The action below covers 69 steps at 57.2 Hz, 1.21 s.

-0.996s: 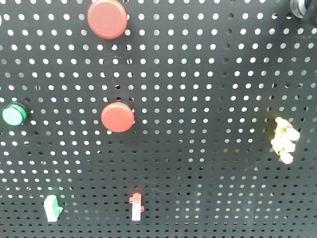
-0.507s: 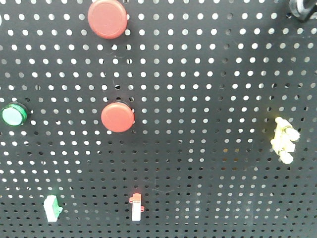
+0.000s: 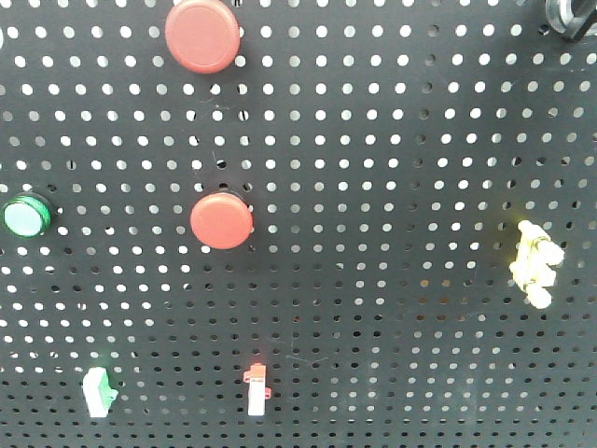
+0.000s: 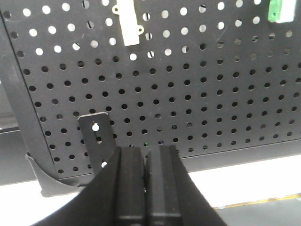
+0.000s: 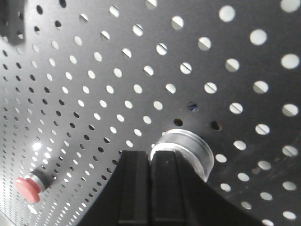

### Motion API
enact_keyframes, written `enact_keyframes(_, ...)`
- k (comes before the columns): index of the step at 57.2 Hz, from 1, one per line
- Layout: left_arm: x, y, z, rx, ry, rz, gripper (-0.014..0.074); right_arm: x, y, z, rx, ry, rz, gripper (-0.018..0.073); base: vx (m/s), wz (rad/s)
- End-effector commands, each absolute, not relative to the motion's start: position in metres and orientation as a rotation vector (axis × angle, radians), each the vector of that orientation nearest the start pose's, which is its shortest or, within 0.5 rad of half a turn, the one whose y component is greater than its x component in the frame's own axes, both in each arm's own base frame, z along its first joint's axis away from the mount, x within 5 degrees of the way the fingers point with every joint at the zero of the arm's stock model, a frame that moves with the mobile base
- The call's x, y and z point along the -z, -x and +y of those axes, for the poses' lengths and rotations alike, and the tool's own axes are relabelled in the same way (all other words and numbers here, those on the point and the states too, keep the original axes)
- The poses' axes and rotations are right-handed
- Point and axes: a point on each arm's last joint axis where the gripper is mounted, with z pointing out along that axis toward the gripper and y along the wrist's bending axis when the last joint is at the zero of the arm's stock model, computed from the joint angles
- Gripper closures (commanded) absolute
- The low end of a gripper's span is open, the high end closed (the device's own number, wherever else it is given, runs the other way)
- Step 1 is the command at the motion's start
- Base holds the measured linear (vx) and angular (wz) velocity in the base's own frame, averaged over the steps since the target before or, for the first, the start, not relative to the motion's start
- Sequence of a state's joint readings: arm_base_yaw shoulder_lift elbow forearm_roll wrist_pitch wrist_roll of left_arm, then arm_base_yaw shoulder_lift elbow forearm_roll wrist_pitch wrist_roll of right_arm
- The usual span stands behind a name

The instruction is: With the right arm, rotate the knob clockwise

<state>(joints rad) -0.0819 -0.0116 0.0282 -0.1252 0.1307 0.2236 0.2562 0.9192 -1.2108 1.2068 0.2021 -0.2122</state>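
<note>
The knob [image 5: 188,143] shows its silvery ring on the black pegboard [image 5: 94,70] in the right wrist view. My right gripper [image 5: 150,157] is shut with its jaws pressed together, just in front of the knob's lower left; its right finger [image 5: 167,183] covers part of the ring. In the front view the knob [image 3: 565,17] is cut off at the top right corner, and I cannot tell the gripper tip apart from it there. My left gripper [image 4: 146,153] is shut and empty, low before the board's bottom edge.
The pegboard [image 3: 373,140] carries two red push buttons [image 3: 202,35] [image 3: 221,220], a green button [image 3: 25,216], a yellow part [image 3: 536,264], a green-white switch [image 3: 97,391] and a red-white switch [image 3: 256,389]. A black bracket [image 4: 96,136] is near the left gripper.
The dark shape at the top right corner of the front view has shifted slightly up and right. Nothing else has moved.
</note>
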Motion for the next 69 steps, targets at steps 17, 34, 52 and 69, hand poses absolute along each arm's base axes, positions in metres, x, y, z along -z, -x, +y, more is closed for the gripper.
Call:
enact_keyframes(17,-0.190,-0.057,-0.006,0.009,-0.141,1.559,0.0603,-0.495,-0.167,0.057,-1.217,-0.430,1.335,0.0567,0.00,0.00)
enact_keyframes(34,-0.190,-0.057,-0.006,0.009,-0.141,1.559,0.0603,-0.494,-0.166,0.062,-1.298,-0.434,1.361,0.0567,0.00,0.00)
enact_keyframes(52,-0.190,-0.057,-0.006,0.009,-0.141,1.559,0.0603,-0.493,-0.166,0.067,-1.354,-0.412,1.383,0.0567,0.00,0.00)
enact_keyframes(69,-0.190,-0.057,-0.006,0.009,-0.141,1.559,0.0603,-0.499,-0.156,0.067,-1.335,-0.313,1.350,0.0567,0.00,0.00)
